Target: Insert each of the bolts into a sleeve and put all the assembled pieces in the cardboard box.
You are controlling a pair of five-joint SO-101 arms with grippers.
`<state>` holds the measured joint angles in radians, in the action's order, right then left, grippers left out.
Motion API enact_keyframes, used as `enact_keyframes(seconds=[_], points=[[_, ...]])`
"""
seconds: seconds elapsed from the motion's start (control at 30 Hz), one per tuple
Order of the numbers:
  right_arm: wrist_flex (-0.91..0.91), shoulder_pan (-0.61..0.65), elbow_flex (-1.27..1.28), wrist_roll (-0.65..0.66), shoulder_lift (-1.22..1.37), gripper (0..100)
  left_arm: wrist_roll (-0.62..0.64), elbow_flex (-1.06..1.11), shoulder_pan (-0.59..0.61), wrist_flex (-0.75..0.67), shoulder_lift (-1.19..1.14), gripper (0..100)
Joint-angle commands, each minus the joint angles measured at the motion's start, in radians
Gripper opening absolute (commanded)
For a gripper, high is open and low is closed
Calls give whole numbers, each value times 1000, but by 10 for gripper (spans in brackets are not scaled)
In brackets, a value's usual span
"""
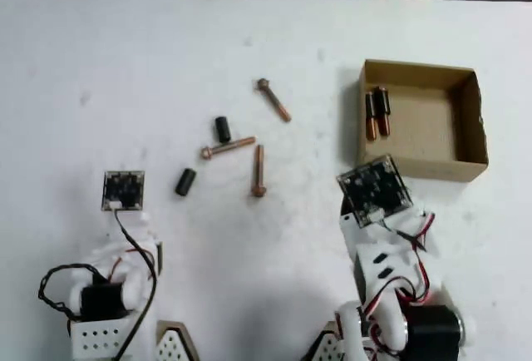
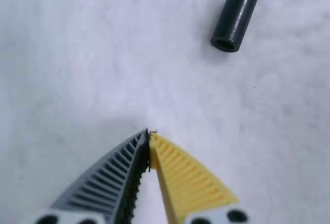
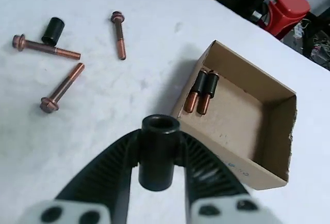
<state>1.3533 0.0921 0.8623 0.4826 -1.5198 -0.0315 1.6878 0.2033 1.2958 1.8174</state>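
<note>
Right fingers [image 3: 133, 149]: clamped on the held sleeve [image 3: 158, 154], black, its open end pointing out past the fingertips. Placed above the white counter [image 1: 66, 61], just beside the near left corner of the cardboard box [image 1: 420, 66].

Left fingers [image 2: 149, 140]: pressed together, tips touching, nothing between them. Low over bare counter toward the near edge on the left side, close to the near sleeve [image 2: 234, 19] but apart from it.

Cardboard box: toward the right edge of the counter, top open. Inside, along its left wall, two assembled pieces [image 1: 376, 112] side by side and touching, sleeved ends toward the far edge, bare copper ends toward the near edge.

Around the middle of the counter, three loose copper bolts and two loose black sleeves, all lying flat:
- far bolt [image 1: 273, 99]: slanted, head toward the far edge, well apart from the box.
- crosswise bolt [image 1: 228, 147]: head toward the left edge, with the far sleeve [image 1: 222, 129] just beside its shank on the far side.
- near bolt [image 1: 258, 170]: running front to back, head toward the near edge, its tip close to the crosswise bolt's tip; touching or not, cannot tell.
- near sleeve [image 1: 185, 181]: left of the near bolt, apart from it, tilted slightly.
</note>
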Motion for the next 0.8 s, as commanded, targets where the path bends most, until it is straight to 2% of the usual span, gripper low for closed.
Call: enact_keyframes(seconds=[0.0, 0.33, 0.77], points=[[-28, -27, 18, -9, -51, 17, 6, 5, 8, -11, 5, 24], [-28, -22, 161, -5, -275, 17, 6, 5, 8, -14, 5, 24], [-30, -27, 236, -11, -278, 16, 6, 5, 8, -11, 5, 23]])
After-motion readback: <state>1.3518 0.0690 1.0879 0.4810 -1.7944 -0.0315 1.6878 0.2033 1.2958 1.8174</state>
